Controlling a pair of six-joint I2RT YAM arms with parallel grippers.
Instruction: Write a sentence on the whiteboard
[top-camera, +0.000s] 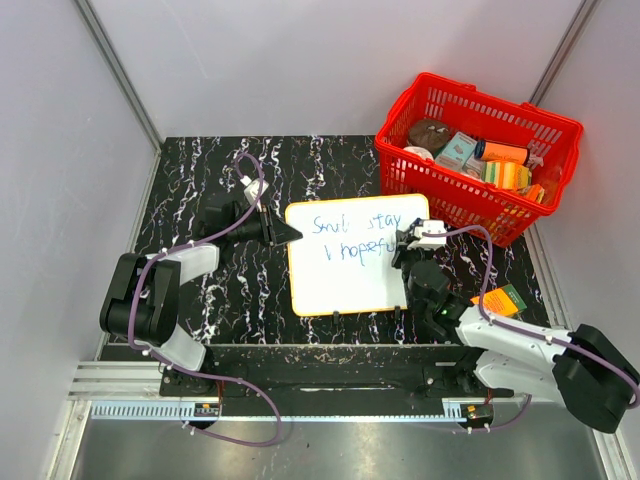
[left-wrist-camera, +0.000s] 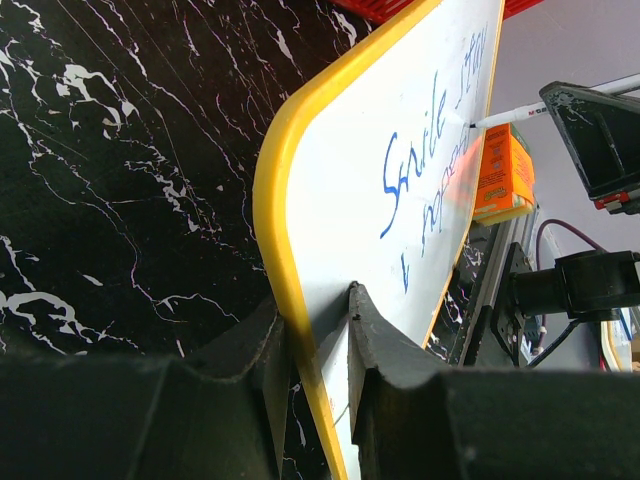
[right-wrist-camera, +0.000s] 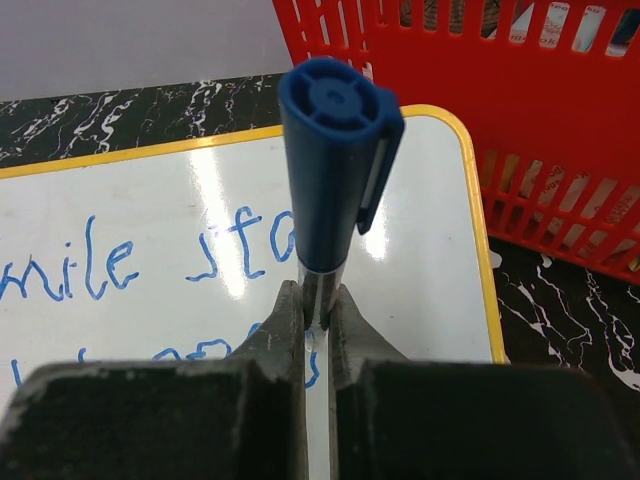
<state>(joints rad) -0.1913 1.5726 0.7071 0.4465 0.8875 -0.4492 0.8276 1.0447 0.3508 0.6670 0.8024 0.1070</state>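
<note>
Your right gripper (right-wrist-camera: 315, 300) is clamped on the thin barrel of the blue marker (right-wrist-camera: 335, 170), with the cap end up toward the wrist camera. The tip is hidden below the fingers, so you cannot tell there if it touches. Your left gripper (left-wrist-camera: 318, 308) pinches the yellow frame of the whiteboard (top-camera: 345, 285) at its 9 o'clock edge. The whiteboard stands at a slant in the middle of the table (top-camera: 215, 165). The sentence (top-camera: 350, 238) stands in two blue lines, "Smile stay" above "hopeful". The right gripper covers the last letter, so I judge it nearly done, but not surely.

The dangers, as I judge them:
- **Board turning:** it is held at one edge only, so a strong push at its 3 o'clock side may turn it around the left fingers.
- **Pen slipping:** the grip is on a narrow, smooth part, and the pen may slide or tilt under pressure.
- **Smearing:** a low retreat toward 6 o'clock may smear fresh ink.
- **Collision:** the red basket (top-camera: 450, 205) stands just beside the board's 1 o'clock corner, and an orange box (top-camera: 503, 300) lies near the right arm at 4 o'clock. A wide swing could hit them.

The table has a black marble pattern and looks smooth, probably slippery. The board is glossy. Plain pale walls (top-camera: 60, 120) close the cell on three sides.
</note>
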